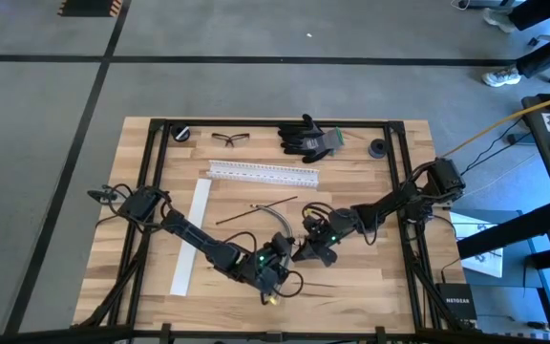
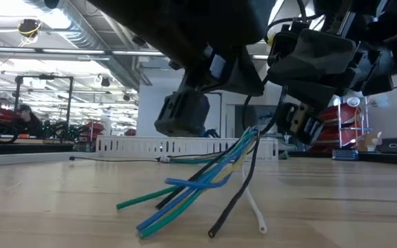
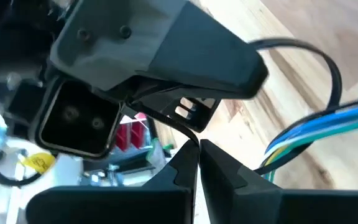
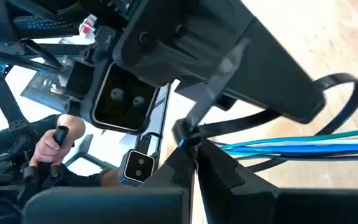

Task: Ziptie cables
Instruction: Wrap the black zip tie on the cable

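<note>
**Ziptie looped on cables, cinch not finished**

Both grippers meet just above the table's front centre. Left gripper is clenched, fingers pinched on a thin black strap, likely the ziptie. Right gripper is also clenched, at the ziptie where it meets the cables. The cables, blue, green, black and white here, are held bundled at one end, loose ends fanning onto the table. The ziptie loop stands wide around the bundle, so threading looks done; pulling tight remains. White rail lies untouched behind.
</note>
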